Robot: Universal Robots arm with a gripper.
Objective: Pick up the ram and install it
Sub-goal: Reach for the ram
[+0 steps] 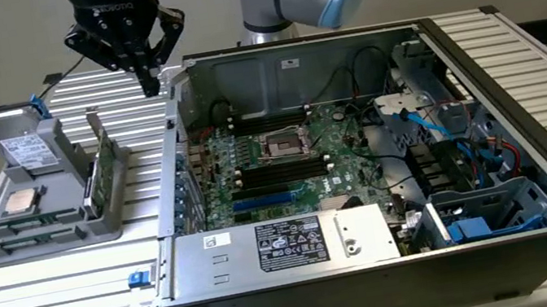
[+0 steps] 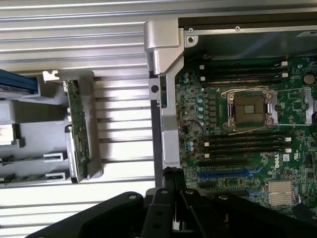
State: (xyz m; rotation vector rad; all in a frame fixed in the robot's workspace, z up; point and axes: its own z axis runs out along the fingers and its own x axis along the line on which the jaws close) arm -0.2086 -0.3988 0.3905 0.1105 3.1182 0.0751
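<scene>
The gripper [image 1: 147, 81] hung in the upper left of the exterior view, above the slatted table [image 1: 53, 287] and just outside the back corner of the open computer case [image 1: 538, 161]. Its 2 fingers were pressed together at the tips with nothing between them (an empty, fully closed claw). In the wrist view the black fingers [image 2: 171, 198] pointed down over the case wall beside the motherboard [image 2: 198, 124].

The ram [image 1: 100, 168] stood on edge in a grey holder [image 1: 54, 225] at the middle left of the exterior view, below the gripper and apart from it, and close to the case's outer wall. The wrist view showed it as narrow green strips [image 2: 79, 129] held in the slots at the holder's lower left.

A silvery square processor [image 1: 20, 202] lay flat in the same holder, with a drive [image 1: 26, 150] propped behind it. Inside the case, long black slots [image 1: 276, 171] ran on both sides of the processor socket [image 1: 281, 146], and a silver power supply [image 1: 282, 247] sat along the lower middle edge.
</scene>
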